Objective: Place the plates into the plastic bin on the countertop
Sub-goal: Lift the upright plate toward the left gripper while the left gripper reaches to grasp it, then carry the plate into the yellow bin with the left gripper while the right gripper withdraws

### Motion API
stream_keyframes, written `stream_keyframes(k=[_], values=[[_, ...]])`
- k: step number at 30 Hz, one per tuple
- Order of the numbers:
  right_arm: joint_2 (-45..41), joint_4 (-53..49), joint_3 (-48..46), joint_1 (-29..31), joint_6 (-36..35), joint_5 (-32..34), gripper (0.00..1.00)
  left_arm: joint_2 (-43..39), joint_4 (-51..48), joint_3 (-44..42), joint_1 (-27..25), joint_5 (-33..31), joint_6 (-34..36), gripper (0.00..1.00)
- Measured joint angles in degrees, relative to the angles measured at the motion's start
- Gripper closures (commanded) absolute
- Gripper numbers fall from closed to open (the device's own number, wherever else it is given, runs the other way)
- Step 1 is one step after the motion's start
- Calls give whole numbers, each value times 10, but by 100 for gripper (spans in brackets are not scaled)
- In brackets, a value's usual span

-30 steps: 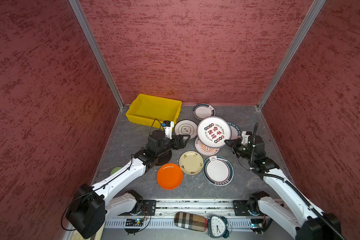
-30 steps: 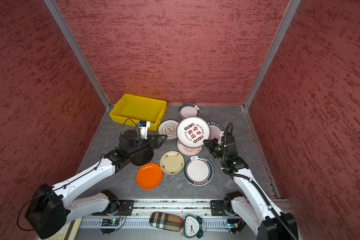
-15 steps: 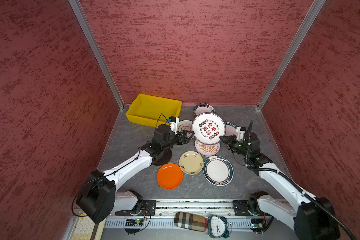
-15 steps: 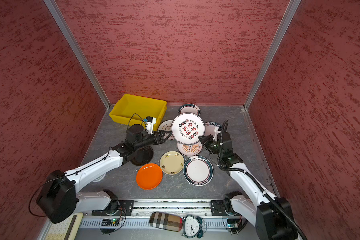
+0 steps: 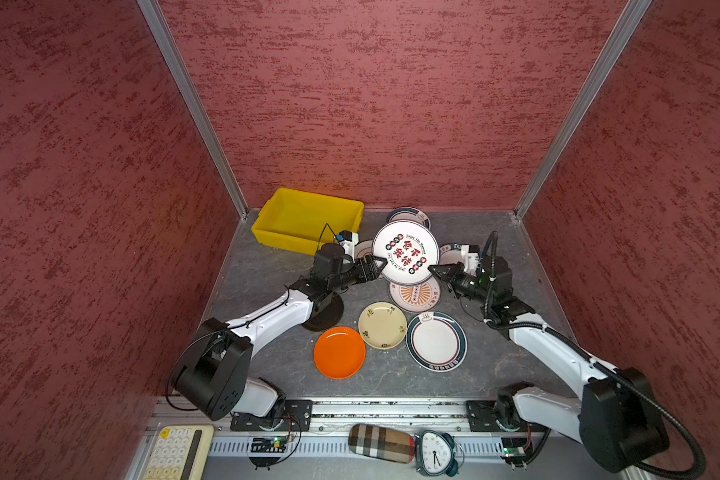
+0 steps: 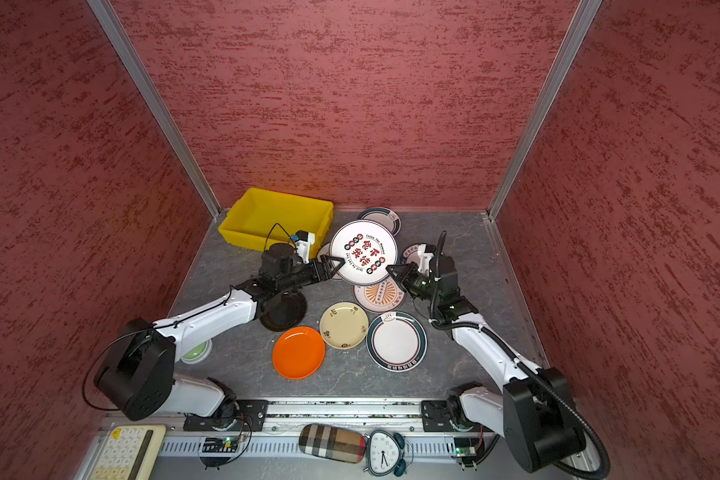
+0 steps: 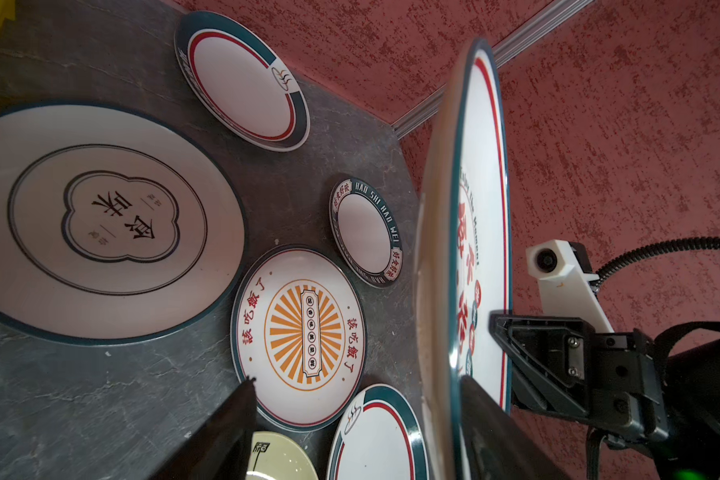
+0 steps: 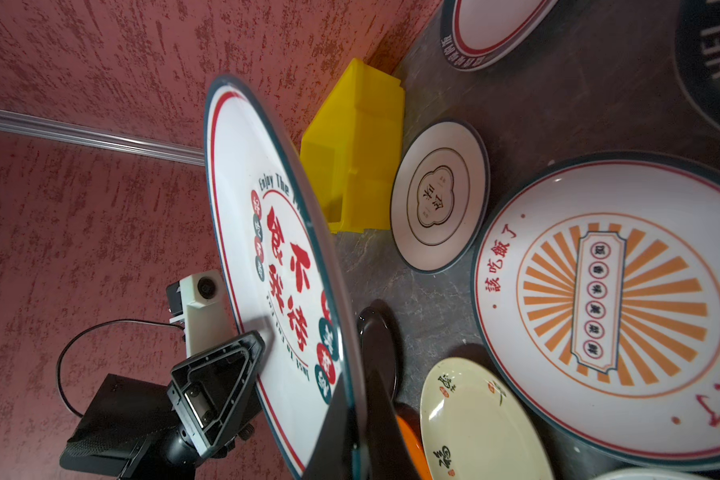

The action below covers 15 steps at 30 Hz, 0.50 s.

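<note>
Plate (image 5: 405, 252) rim clamped — right pincer (image 5: 433, 269)

— Which plate are you carrying?
— I am holding the red-lettered plate (image 5: 405, 252) tilted in the air, my right hand (image 5: 435, 271) pinching its rim, above the sunburst plate (image 5: 415, 294).
— And the others?
— The orange plate (image 5: 339, 352), cream floral plate (image 5: 382, 325) and teal-rimmed plate (image 5: 436, 341) are lying flat on the tabletop (image 5: 258, 270); the yellow bin (image 5: 283, 239) is sitting in the far-left corner.
</note>
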Motion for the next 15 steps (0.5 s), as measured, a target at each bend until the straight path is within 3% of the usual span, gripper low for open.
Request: stream_keyframes(k=[6,9,13,15], values=[[16,9,0,5,-5,-6,100,22,24,2,23,26,-21,41],[21,9,0,6,-11,-9,100,26,32,2,30,33,-28,55],[31,-6,8,9,-28,-12,100,29,35,4,32,36,-26,83],[38,-21,17,11,-36,-12,100,30,33,9,33,35,-27,88]])
